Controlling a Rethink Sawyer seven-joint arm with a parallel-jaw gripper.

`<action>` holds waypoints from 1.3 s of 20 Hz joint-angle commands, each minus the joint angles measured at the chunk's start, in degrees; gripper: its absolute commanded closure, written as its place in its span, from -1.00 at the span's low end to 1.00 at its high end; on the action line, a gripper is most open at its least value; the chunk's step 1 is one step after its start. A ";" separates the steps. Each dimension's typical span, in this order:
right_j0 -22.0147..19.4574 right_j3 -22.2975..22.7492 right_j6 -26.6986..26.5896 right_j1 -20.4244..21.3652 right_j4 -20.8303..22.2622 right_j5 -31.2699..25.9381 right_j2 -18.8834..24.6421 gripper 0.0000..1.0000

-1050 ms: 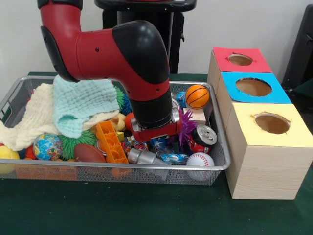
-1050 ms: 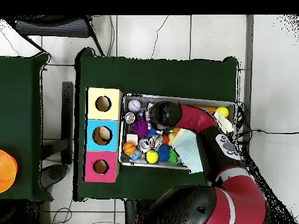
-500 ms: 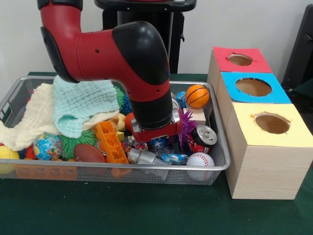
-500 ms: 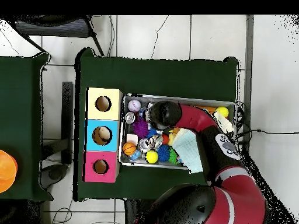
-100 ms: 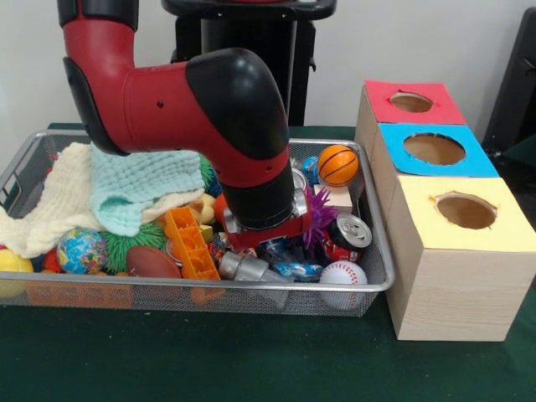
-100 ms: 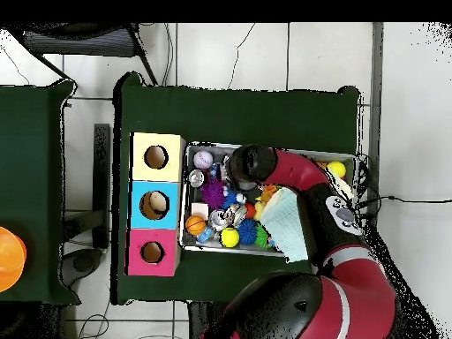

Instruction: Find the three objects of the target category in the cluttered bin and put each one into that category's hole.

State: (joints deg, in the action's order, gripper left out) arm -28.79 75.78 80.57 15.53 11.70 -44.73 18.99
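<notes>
The wire mesh bin (image 5: 368, 280) is packed with toys, cans and cloths. My gripper (image 5: 266, 244) is down in the clutter at the bin's middle, below the red wrist, and the arm hides how it stands. Right beside it lie a silver can (image 5: 243, 268), a red soda can (image 5: 343, 234), a purple spiky ball (image 5: 318, 213) and a baseball (image 5: 342, 275). A small basketball (image 5: 337, 164) rests at the back right. From overhead the wrist (image 6: 250, 163) covers the bin's upper middle, near the baseball (image 6: 204, 159).
Three wooden boxes stand to the right of the bin, with holes in a red top (image 5: 410, 102), a blue top (image 5: 434, 149) and a yellow top (image 5: 465, 211). Mint and cream cloths (image 5: 126, 188) cover the left half, above a globe ball (image 5: 81, 249), a football (image 5: 152, 261) and an orange block (image 5: 191, 243).
The arm has shifted slightly left and lower in the front view. From overhead the wrist has moved up towards the bin's top edge. The objects lie as before.
</notes>
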 commanded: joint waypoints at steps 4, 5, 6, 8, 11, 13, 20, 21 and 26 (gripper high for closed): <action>0.01 -3.35 -7.53 -9.61 2.72 -5.90 4.04 1.00; -0.20 -3.15 -7.67 -9.55 2.87 -5.81 4.23 1.00; -0.25 -3.15 -7.59 -9.50 2.94 -5.94 4.28 1.00; -0.50 -2.43 -6.96 -9.02 3.29 -4.25 4.37 1.00; -0.88 -0.66 -5.39 -7.74 4.05 -0.07 4.41 1.00; -2.06 2.21 -3.48 -5.68 4.26 5.26 4.91 1.00; -1.28 7.10 3.56 3.88 5.18 9.52 0.76 1.00; -1.28 7.22 3.55 4.19 5.14 8.88 0.36 1.00; -1.69 8.46 3.63 6.95 4.95 6.02 -1.06 1.00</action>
State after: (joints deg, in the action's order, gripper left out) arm -29.78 80.45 80.58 19.47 14.28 -40.77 19.67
